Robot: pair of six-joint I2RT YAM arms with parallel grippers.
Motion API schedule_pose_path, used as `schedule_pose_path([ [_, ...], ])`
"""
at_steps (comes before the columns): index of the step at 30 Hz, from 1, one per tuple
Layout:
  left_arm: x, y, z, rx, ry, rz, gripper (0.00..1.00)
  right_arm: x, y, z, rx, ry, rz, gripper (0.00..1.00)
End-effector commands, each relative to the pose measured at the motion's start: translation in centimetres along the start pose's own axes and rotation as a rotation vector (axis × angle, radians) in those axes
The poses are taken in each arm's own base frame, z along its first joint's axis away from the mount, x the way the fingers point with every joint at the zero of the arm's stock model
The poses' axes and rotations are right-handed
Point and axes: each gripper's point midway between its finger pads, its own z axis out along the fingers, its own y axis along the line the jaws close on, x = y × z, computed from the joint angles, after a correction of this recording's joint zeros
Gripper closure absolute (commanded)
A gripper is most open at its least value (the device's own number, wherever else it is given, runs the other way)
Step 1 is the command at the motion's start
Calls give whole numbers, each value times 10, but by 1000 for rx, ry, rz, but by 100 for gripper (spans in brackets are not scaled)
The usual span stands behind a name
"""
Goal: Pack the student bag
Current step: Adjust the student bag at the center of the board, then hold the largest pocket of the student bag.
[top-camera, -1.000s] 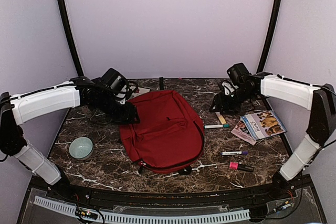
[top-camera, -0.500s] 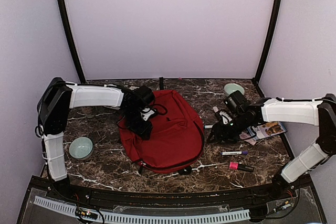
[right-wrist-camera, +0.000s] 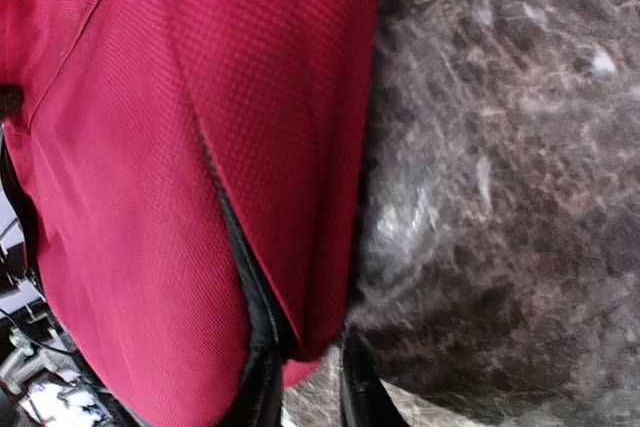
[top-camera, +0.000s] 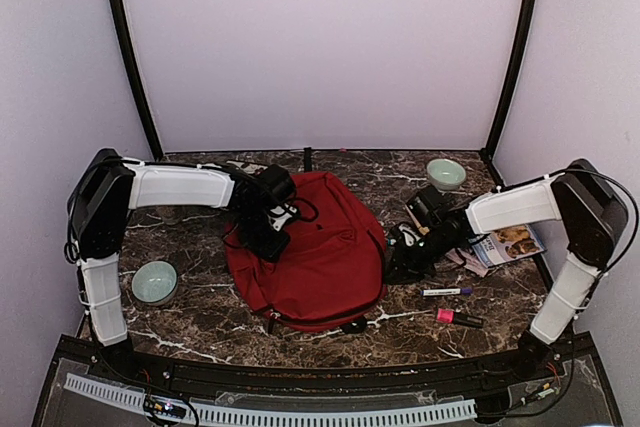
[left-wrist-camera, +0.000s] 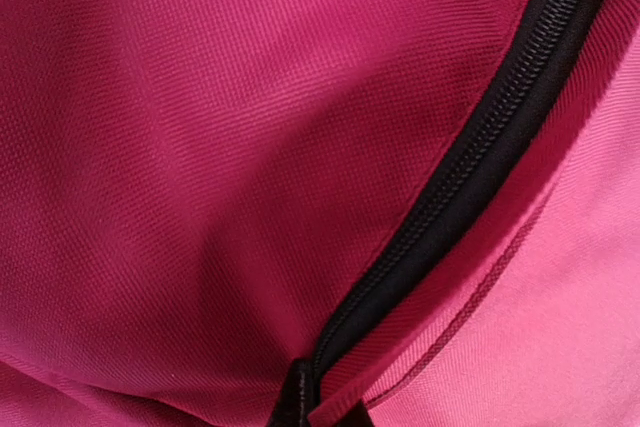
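Note:
The student bag (top-camera: pixel 320 247), dark red with a black zip, lies flat in the middle of the marble table (top-camera: pixel 200 317). My left gripper (top-camera: pixel 270 242) is down on its upper left part. In the left wrist view red fabric (left-wrist-camera: pixel 200 147) fills the frame, the zip (left-wrist-camera: pixel 480 167) runs diagonally, and the left gripper (left-wrist-camera: pixel 315 402) is shut, pinching a fold of fabric beside the zip. My right gripper (top-camera: pixel 395 262) is at the bag's right edge. In the right wrist view that gripper (right-wrist-camera: pixel 310 387) is closing on the red edge (right-wrist-camera: pixel 300 247) of the bag, just above the table (right-wrist-camera: pixel 500 197).
A pale green bowl (top-camera: pixel 155 282) stands left of the bag and another (top-camera: pixel 445 171) at the back right. A book (top-camera: pixel 505 237) lies at the right under my right arm. A purple-capped marker (top-camera: pixel 447 291) and a pink marker (top-camera: pixel 458 318) lie front right.
The left gripper, which had swung onto the bag's upper left, has shut on the fabric. The right arm has moved left to the bag's right edge and is closing on it.

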Motion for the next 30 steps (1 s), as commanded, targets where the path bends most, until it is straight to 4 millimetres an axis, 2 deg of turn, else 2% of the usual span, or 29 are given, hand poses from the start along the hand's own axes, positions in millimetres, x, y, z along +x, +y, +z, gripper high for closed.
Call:
schedule_pose_path([
  [1, 3, -25, -19, 64, -10, -63, 100, -31, 9, 10, 2, -37, -43, 91],
  [3, 3, -36, -21, 80, -10, -89, 100, -49, -2, 10, 69, -56, -40, 100],
  [7, 3, -49, -26, 111, -7, -152, 100, -85, -16, -2, 163, -103, -56, 100],
  [10, 4, -52, -33, 108, 6, -208, 100, -114, -16, -21, 172, -162, -76, 100],
  [12, 3, -50, -38, 96, 7, -250, 100, -126, -16, -34, 184, -192, -93, 100],
  [14, 3, -49, -39, 86, 14, -275, 100, -130, -11, -49, 199, -220, -134, 87],
  [17, -1, -50, -44, 81, 16, -279, 98, -123, -10, -66, 223, -241, -173, 57],
  [19, -4, -47, -48, 69, 3, -272, 91, -113, -11, -76, 239, -245, -186, 49],
  [22, -8, -44, -62, 54, -29, -246, 73, -97, -15, -90, 272, -259, -191, 47],
  [25, -14, -50, -83, 82, -80, -185, 58, -75, -19, -106, 318, -298, -197, 46],
  [28, -15, -52, -106, 91, -135, -117, 51, -54, -10, -118, 327, -344, -229, 44],
  [30, -10, -56, -119, 107, -160, -59, 50, -44, -5, -126, 322, -386, -239, 44],
])
